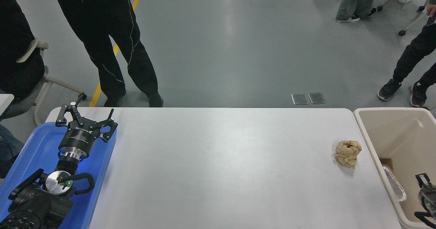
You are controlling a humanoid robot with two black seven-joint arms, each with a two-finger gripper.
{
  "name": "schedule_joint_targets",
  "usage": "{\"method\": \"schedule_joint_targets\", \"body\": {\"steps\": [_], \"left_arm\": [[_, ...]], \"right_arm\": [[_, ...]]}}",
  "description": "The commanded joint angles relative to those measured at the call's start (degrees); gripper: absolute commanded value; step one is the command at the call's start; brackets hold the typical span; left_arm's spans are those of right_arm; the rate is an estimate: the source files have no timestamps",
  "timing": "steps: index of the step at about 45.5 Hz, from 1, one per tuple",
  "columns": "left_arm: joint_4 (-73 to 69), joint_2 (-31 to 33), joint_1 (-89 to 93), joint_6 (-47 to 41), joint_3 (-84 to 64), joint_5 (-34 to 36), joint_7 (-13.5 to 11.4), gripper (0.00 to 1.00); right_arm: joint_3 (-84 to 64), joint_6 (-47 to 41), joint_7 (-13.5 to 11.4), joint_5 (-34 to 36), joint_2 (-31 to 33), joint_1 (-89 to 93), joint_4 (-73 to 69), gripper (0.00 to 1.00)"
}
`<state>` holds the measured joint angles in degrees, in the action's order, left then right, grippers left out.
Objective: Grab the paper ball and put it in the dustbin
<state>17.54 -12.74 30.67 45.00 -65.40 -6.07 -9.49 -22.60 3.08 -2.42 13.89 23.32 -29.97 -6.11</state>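
Right now the paper ball lies on the white worktop near its right edge, just beside the beige dustbin but not in it. Only part of the right hand shows at the lower right, over the dustbin (whether it is open or closed cannot be told). The left hand rests parked, fingers spread, over the blue tray.

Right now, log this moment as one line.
paper ball: on table, beside dustbin | right gripper: over dustbin, partly visible | left gripper: open, parked over blue tray
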Motion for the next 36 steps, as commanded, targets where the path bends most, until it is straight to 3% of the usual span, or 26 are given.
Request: {"method": "schedule_joint_targets", "body": {"steps": [1, 4, 5, 6, 10, 15, 19, 31, 36], "left_arm": [[0.0, 0.0, 0.0, 0.0, 0.0, 0.0, 0.0, 0.99], [0.0, 0.0, 0.0, 0.0, 0.0, 0.0, 0.0, 0.99], [0.0, 0.0, 0.0, 0.0, 0.0, 0.0, 0.0, 0.99], [0.0, 0.0, 0.0, 0.0, 0.0, 0.0, 0.0, 0.99], [0.0, 0.0, 0.0, 0.0, 0.0, 0.0, 0.0, 0.99], [0.0, 0.0, 0.0, 0.0, 0.0, 0.0, 0.0, 0.99], [0.0, 0.0, 0.0, 0.0, 0.0, 0.0, 0.0, 0.99], [0.0, 0.0, 0.1, 0.0, 0.1, 0.1, 0.1, 0.99], [0.0, 0.0, 0.1, 0.0, 0.2, 0.1, 0.1, 0.99]], "right_arm": [[-0.2, -0.3, 0.4, -0.3, 0.0, -0.4, 0.0, 0.00], [0.0, 0.3, 0.4, -0.3, 0.1, -0.8, 0.0, 0.52], [0.1, 0.3, 0.4, -0.3, 0.1, -1.1, 0.0, 0.62], [0.1, 0.3, 0.4, -0.3, 0.1, -1.3, 0.0, 0.66], [-0.1, 0.3, 0.4, -0.3, 0.0, -1.9, -0.5, 0.69], [-1.0, -0.5, 0.4, -0.8, 1.2, -2.3, -2.1, 0.82], [-1.8, -0.8, 0.4, -1.0, 5.7, -3.8, -8.5, 0.99], [-2.7, -0.8, 0.4, -6.9, 17.5, -17.6, -34.3, 1.00], [-6.8, -0.8, 0.4, -8.5, 18.9, -26.0, -41.3, 1.00]]}}
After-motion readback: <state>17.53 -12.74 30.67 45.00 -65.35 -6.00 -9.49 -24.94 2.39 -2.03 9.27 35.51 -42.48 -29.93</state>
